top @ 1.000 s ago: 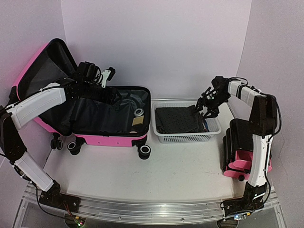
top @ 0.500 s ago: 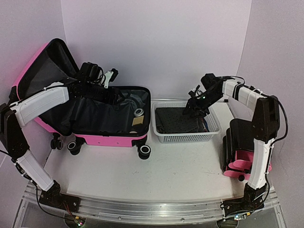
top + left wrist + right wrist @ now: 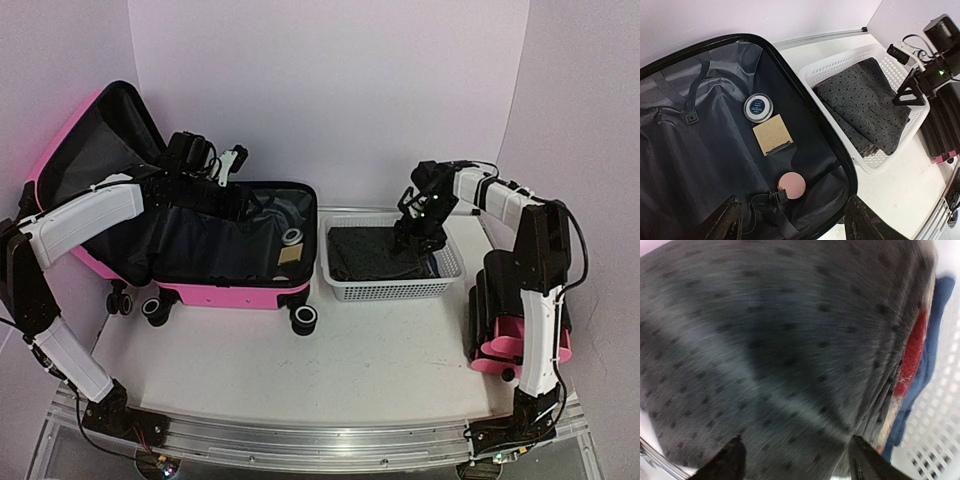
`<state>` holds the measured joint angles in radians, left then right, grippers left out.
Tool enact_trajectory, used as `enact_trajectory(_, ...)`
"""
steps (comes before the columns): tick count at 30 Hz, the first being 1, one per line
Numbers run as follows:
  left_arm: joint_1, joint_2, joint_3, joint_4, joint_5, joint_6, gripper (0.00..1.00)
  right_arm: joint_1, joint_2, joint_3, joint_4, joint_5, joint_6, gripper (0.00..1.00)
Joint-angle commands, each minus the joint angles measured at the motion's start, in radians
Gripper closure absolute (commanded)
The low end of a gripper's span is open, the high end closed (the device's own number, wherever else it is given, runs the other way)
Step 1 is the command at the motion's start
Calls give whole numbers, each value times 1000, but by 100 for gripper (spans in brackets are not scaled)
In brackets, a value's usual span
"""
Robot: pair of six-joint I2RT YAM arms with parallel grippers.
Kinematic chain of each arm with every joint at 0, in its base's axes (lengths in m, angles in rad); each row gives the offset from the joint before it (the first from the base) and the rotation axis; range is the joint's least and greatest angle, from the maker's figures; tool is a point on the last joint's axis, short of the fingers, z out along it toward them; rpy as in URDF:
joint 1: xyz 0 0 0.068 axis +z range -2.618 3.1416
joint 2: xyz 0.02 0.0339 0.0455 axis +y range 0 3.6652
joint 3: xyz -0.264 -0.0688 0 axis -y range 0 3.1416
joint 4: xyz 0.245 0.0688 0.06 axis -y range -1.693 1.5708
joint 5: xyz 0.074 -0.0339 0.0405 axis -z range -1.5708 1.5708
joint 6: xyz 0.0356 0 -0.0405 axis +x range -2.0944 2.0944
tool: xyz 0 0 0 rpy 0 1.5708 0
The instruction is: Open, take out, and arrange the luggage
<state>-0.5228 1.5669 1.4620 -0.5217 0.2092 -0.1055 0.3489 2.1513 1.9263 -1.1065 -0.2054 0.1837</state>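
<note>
The luggage (image 3: 220, 256) lies open on the surface (image 3: 380, 350), left hand (image 3: 796, 221) spread empty above it. Right hand (image 3: 796, 460) — fingers apart — crowds the grey garment (image 3: 765, 340) (stacked in a basket (image 3: 390, 292)); closing might snag lower layers (image 3: 912, 360).

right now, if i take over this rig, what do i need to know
Left gripper: open, empty, over the open luggage.
Right gripper: open, low over the folded grey cloth in the white basket, not gripping it.
Done: luggage open, lid up; cloth in the basket.
Left: round tin, tan square and pink round case lie in the luggage; take them out and arrange them.
</note>
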Motion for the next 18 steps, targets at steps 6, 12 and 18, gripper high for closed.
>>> enact_trajectory(6, 3, -10, 40, 34, 4, 25, 30, 271, -256, -149, -117, 189, -623, 17)
enact_trajectory(12, 3, -17, 35, 34, 24, 23, 30, 274, -220, -194, -119, 187, -791, 36)
enact_trajectory(18, 2, -54, 0, 34, 8, 23, 30, 274, -120, -174, -112, 196, -849, 44)
